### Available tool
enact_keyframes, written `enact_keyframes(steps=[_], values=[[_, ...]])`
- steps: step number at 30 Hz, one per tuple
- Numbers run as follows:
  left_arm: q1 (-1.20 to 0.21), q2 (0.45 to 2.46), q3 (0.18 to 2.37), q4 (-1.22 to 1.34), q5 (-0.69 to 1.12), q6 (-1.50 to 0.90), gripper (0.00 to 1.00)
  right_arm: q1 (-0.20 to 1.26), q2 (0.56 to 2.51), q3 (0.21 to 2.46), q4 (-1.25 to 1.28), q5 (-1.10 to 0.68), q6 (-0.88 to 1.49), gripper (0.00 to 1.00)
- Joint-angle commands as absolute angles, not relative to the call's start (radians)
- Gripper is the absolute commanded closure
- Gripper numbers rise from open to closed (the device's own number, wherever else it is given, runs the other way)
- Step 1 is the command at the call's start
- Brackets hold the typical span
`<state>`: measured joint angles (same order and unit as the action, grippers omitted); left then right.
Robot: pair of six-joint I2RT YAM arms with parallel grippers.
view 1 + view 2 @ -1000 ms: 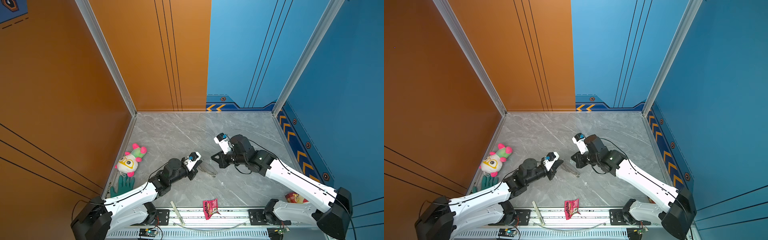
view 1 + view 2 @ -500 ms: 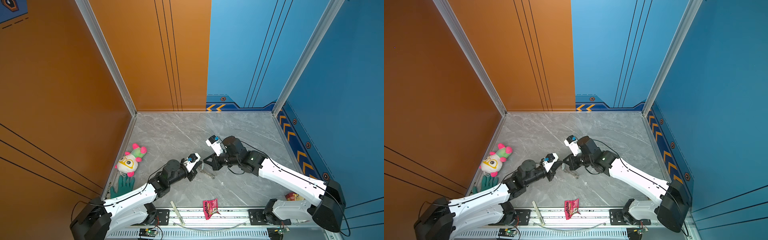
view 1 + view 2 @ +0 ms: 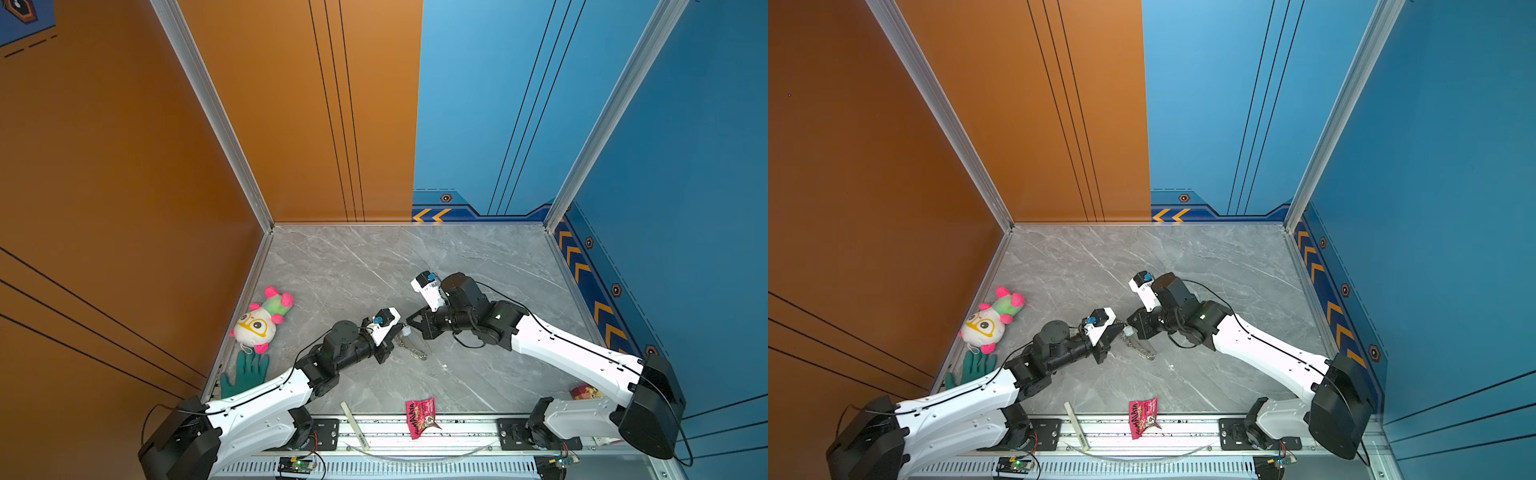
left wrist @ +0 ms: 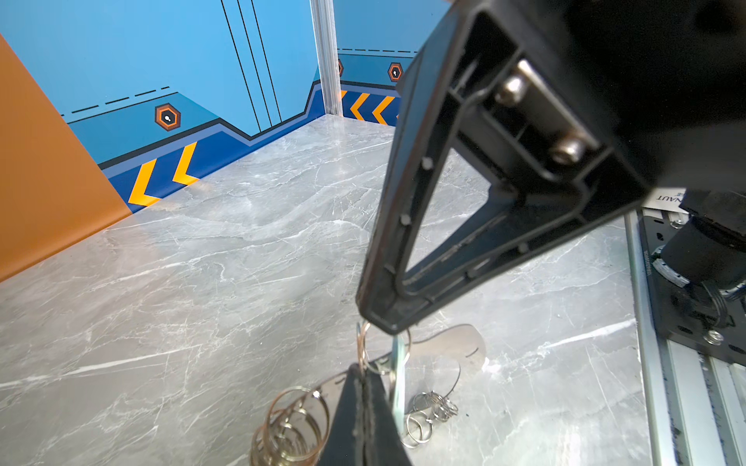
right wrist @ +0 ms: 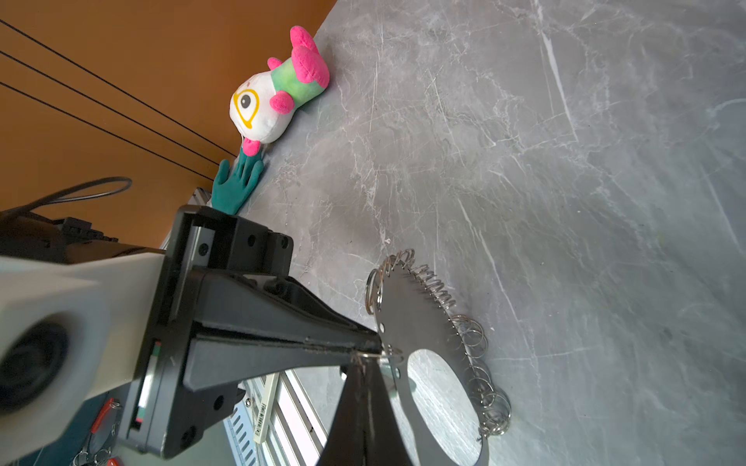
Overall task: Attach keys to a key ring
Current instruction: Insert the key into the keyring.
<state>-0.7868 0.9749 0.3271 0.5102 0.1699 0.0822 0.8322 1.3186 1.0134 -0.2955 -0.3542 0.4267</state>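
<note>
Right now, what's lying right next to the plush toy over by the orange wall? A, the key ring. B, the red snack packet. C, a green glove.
C: the green glove lies right beside the plush toy, with its fingertips at the toy's pink foot, as both top views show.

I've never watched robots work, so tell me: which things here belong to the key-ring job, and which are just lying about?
In the job:
- key ring
- tagged key
- left gripper and right gripper, both shut, tips meeting at the ring

Lying about:
- plush toy
- green glove
- red snack packet
- white strip
- red-yellow packet
</note>
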Motion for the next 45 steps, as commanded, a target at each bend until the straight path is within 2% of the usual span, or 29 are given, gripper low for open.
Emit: enact_keyframes(steps=[1, 45], values=[[-0.79, 0.959, 0.319, 0.552, 0.201, 0.097, 1.0, 0.825, 1.304, 0.996, -0.28, -0.31, 0.439, 1.0], [-0.791, 0.974, 0.321, 0.558, 0.144, 0.097, 1.0, 0.862, 1.335, 1.045, -0.357, -0.204, 0.402, 1.0]])
